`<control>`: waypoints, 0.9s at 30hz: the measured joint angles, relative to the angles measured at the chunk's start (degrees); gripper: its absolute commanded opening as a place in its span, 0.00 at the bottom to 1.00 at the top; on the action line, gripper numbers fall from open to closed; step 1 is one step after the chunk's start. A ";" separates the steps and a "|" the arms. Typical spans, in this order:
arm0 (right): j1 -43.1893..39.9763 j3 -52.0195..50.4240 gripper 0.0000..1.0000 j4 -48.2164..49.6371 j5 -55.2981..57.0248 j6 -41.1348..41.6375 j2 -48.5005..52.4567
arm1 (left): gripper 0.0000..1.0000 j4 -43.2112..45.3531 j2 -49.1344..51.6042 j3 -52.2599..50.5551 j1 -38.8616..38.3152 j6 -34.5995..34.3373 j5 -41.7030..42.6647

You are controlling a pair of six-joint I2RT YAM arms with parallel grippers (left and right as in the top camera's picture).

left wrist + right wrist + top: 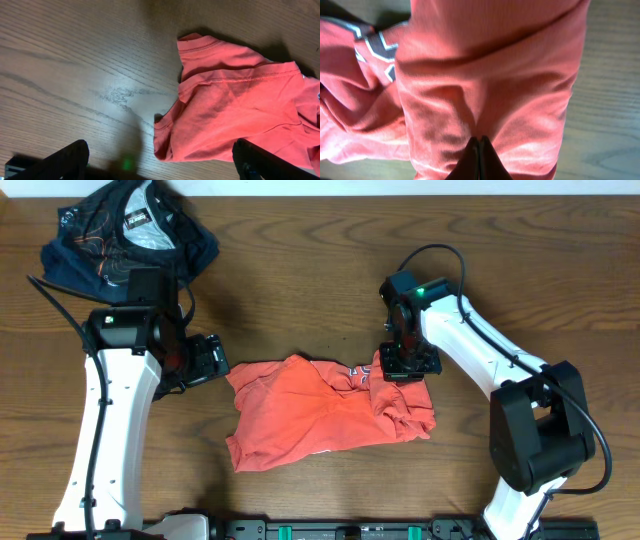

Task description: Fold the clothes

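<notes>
The clothes, a coral-red T-shirt, lie crumpled in the middle of the wooden table; white lettering shows near its top right. My right gripper is over the shirt's upper right edge. In the right wrist view its jaws are pressed together and the fabric's creases run into the tips, so it is shut on a pinch of the shirt. My left gripper stands open just left of the shirt's left edge. In the left wrist view a sleeve corner of the shirt lies between its wide-apart fingers, touching neither.
A dark navy garment with red lines and a grey panel is bunched at the table's far left corner, behind the left arm. A dark rail runs along the front edge between the arm bases.
</notes>
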 measured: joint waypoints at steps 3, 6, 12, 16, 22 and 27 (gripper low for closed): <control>0.00 0.00 0.01 -1.27 -0.44 -0.20 -0.11 | 0.93 0.48 0.00 0.00 0.02 0.00 0.00; 0.02 0.00 0.01 -3.13 -1.88 -1.33 -0.63 | 0.93 1.07 0.00 -0.07 0.02 0.00 0.02; 2.32 -0.42 0.09 -2.51 -4.33 -3.80 -1.81 | 0.93 2.49 0.02 -1.20 0.02 0.00 0.00; 5.49 -3.76 0.11 1.51 -5.11 -4.50 -1.92 | 0.93 2.75 0.02 -1.40 0.02 0.00 0.02; 6.93 -9.68 0.01 3.21 -4.59 -3.23 -1.90 | 0.94 2.75 0.02 -1.44 0.02 0.00 0.02; 6.67 -10.16 0.01 3.13 -3.80 -2.12 -1.92 | 0.94 2.75 0.02 -1.46 0.02 0.00 0.00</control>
